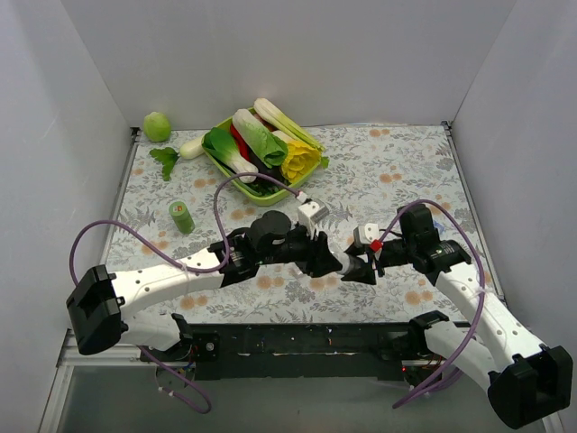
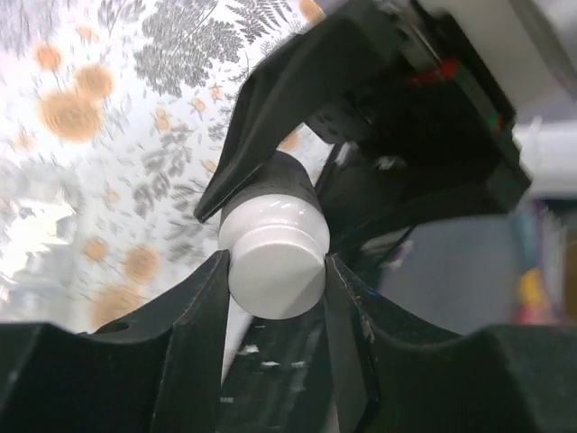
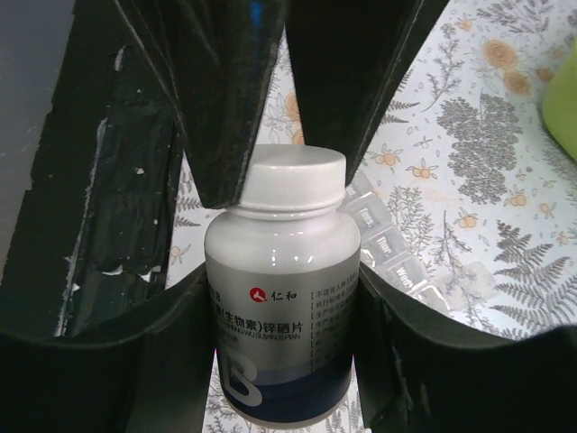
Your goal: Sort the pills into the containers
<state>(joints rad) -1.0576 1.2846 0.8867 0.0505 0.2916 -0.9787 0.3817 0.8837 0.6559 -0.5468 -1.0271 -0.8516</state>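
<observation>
A white pill bottle (image 3: 281, 307) with a blue-and-grey label and a white screw cap (image 3: 296, 180) is held in the air between my two grippers, above the table's front middle. My right gripper (image 3: 284, 271) is shut on the bottle's body. My left gripper (image 2: 275, 262) is shut on the cap (image 2: 275, 262), its fingers (image 3: 239, 108) reaching in from the far side. In the top view both grippers meet (image 1: 361, 268) and hide the bottle. The clear pill-organiser strip (image 3: 406, 266) lies on the flowered cloth below and behind the bottle, one end lid open. No loose pills show.
A green tray (image 1: 257, 198) of vegetables stands at the back centre, and its edge also shows in the right wrist view (image 3: 563, 108). A green round fruit (image 1: 157, 125), a white radish (image 1: 185, 149) and a small green can (image 1: 183, 216) lie at the back left. White walls enclose the table.
</observation>
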